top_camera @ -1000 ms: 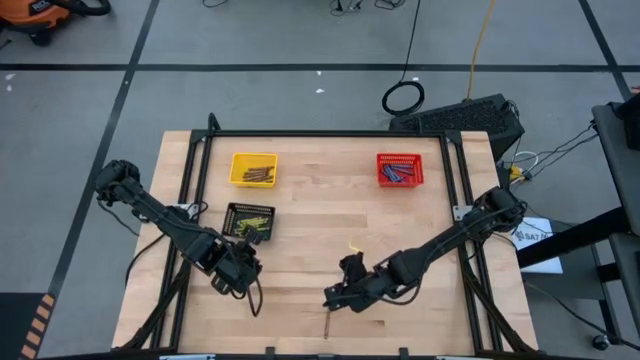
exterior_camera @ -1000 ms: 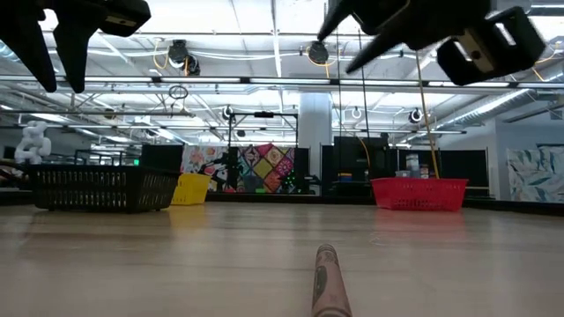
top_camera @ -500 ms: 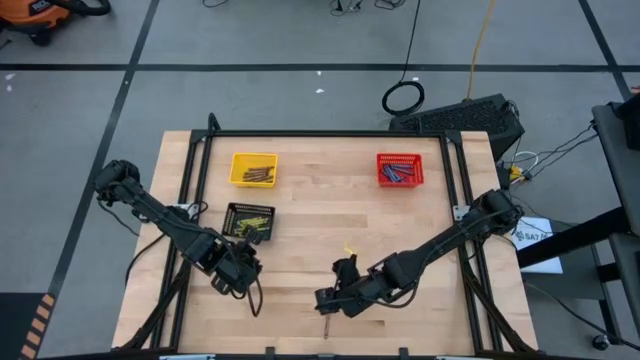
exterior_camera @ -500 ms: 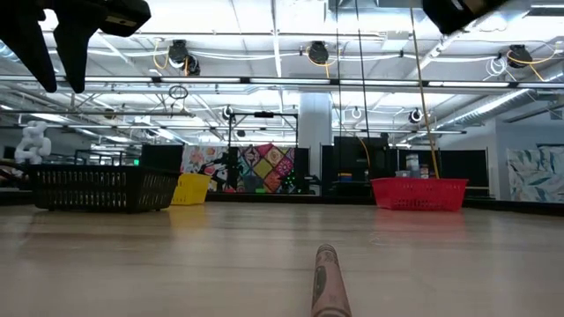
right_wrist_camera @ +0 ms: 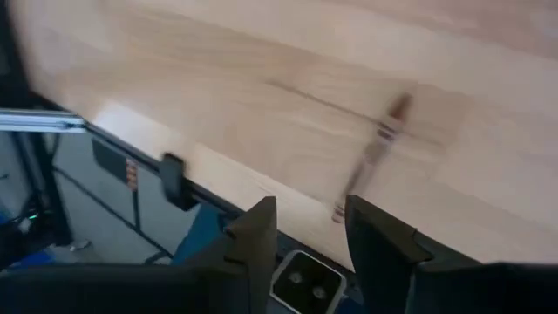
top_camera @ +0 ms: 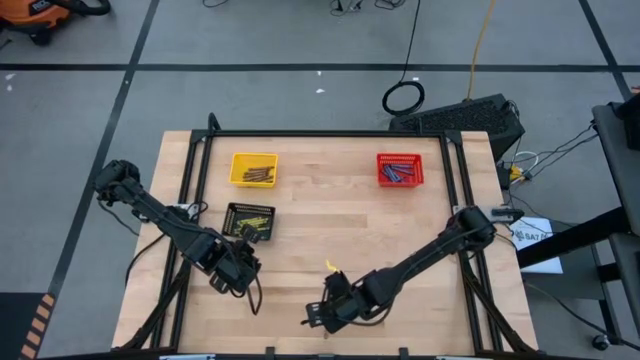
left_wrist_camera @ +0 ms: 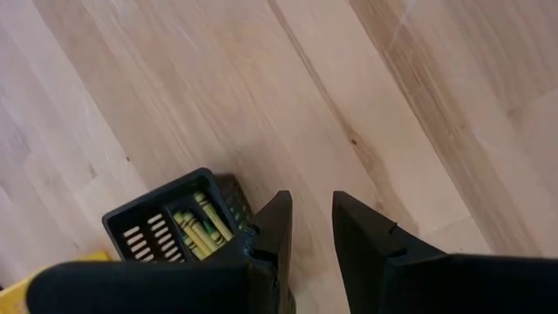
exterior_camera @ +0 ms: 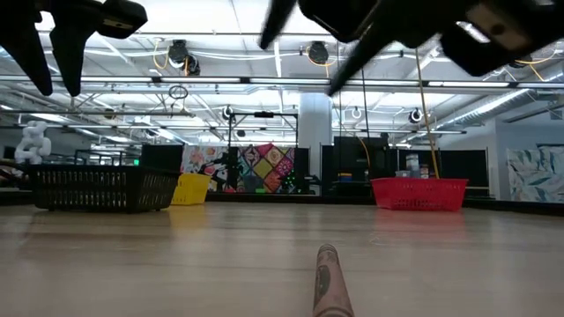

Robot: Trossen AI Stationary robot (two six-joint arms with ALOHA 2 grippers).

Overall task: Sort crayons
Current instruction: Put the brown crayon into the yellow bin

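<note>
One brown crayon (exterior_camera: 330, 280) lies flat on the wooden table near its front edge; in the right wrist view the crayon (right_wrist_camera: 377, 148) sits just beyond my fingers. My right gripper (top_camera: 314, 320) hovers over it, open, slanting down, and touches nothing. My left gripper (top_camera: 240, 278) hangs open above the table's left half, near the black basket (top_camera: 249, 220), which holds yellow-green crayons (left_wrist_camera: 202, 225). Brown crayons lie in the yellow basket (top_camera: 253, 168), blue-grey ones in the red basket (top_camera: 400, 169).
The three small mesh baskets stand toward the table's far half: yellow far left, red far right, black nearer on the left. The table's front edge (right_wrist_camera: 218, 170) is close under my right gripper. Black frame rails run along both sides of the table.
My right gripper has swung toward the table's near edge and a little left, coming over the lone crayon, and has rolled somewhat. The crayon has stayed where it was.
</note>
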